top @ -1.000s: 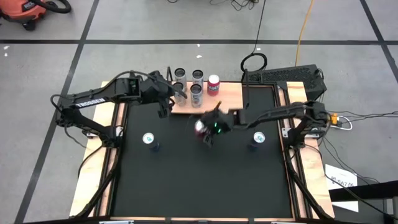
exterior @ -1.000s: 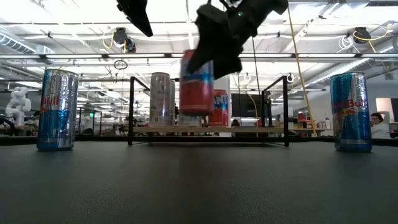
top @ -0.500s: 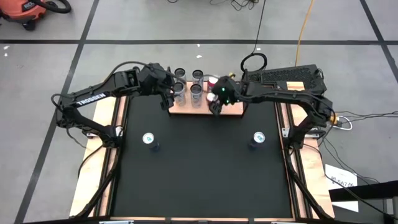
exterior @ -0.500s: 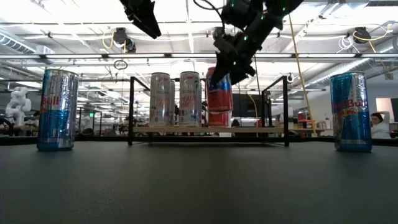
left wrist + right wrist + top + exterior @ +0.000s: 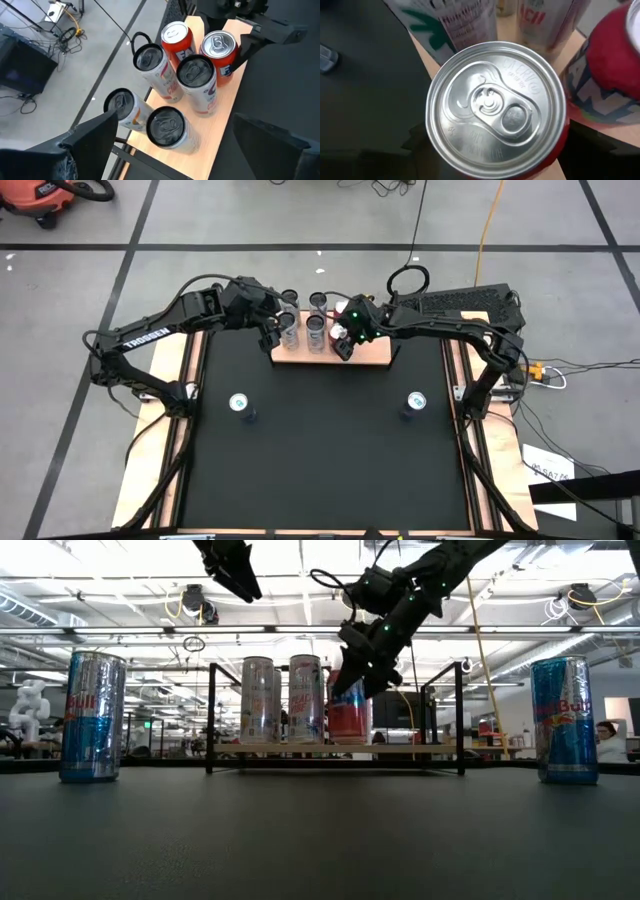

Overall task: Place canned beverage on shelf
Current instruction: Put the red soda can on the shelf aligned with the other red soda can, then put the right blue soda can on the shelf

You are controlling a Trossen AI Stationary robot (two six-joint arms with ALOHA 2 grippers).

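My right gripper (image 5: 345, 340) is shut on a red can (image 5: 348, 712) at the shelf (image 5: 377, 354), a light-wood board with black rails at the table's far edge. The can's top fills the right wrist view (image 5: 495, 105). It is upright beside a second red can (image 5: 176, 40) and several silver cans (image 5: 196, 80) standing on the board. My left gripper (image 5: 272, 330) hangs open and empty above the shelf's left end, over the silver cans (image 5: 167, 127). My right gripper pinches the red can between its two fingers, on opposite sides of its wall (image 5: 227, 66) near the top. The fingers (image 5: 248, 47) slant down from above and from the table's right. The can is upright with its base at the board; whether it rests there I cannot tell.
Two blue cans stand on the black tabletop, one at the left (image 5: 240, 405) and one at the right (image 5: 413, 402). The shelf's black end rails (image 5: 211, 715) rise at both ends of the board. The board's right part is bare.
My right gripper has carried the red can from above the table's middle toward the far edge and down to the shelf board, beside the other red can. The can stays upright in the hold. My left gripper has shifted a little toward the far edge.
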